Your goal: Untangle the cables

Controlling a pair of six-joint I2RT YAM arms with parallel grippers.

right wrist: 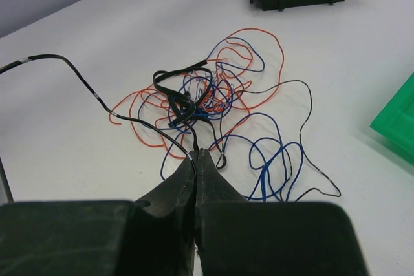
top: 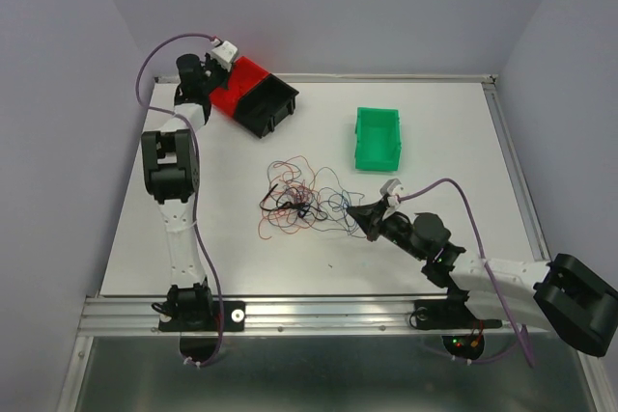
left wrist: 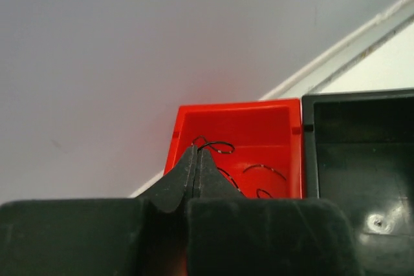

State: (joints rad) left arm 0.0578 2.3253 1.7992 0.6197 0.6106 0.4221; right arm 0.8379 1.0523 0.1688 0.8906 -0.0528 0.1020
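1. Left of the green plastic bin (top: 377,138), on the white table (top: 261,267), found the tangle of thin red, orange, black and blue cables (top: 294,202).
2. Left of that bin and nearer the arm bases, saw the right gripper (right wrist: 196,154) clenched on a black strand (right wrist: 193,135) at the tangle's edge.
3. Far left of the green bin, saw the left gripper (left wrist: 197,153) pinching a thin black cable (left wrist: 217,145) above a red plastic bin (left wrist: 272,127).
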